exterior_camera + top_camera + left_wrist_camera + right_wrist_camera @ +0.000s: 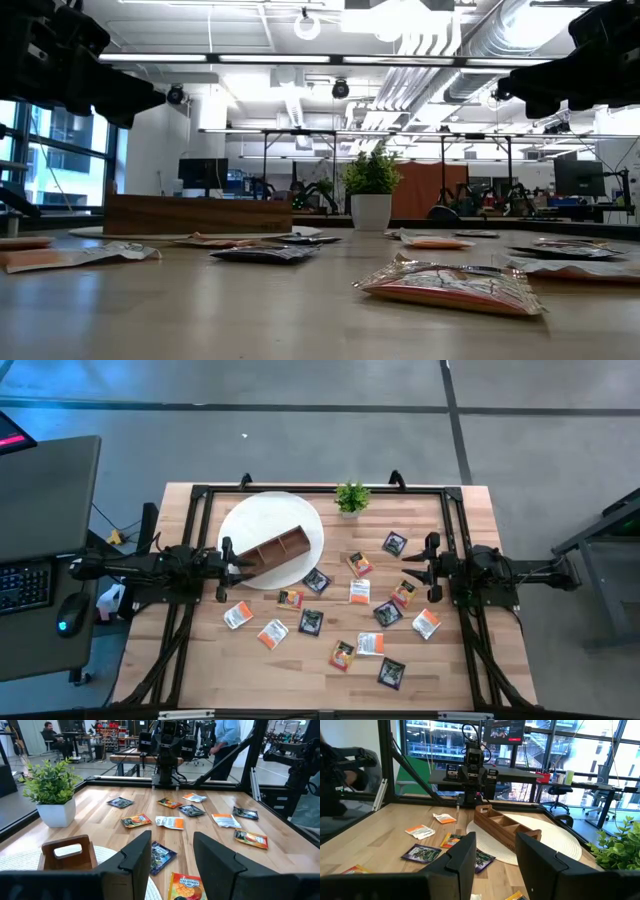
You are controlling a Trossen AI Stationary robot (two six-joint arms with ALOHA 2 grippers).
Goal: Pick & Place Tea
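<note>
While both grippers (238, 567) (412, 568) hover released, square tea sachets (360, 591) lie flat, variously angled.

Wooden compartment box (277, 549) on round white mat (250, 525); potted plant (351, 498) at table's (470, 670) far edge.

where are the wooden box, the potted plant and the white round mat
wooden box (275, 550), high view, on a middle divider.
potted plant (351, 497), high view, on its green leaves.
white round mat (262, 518), high view, on a bare part behind the box.
</note>
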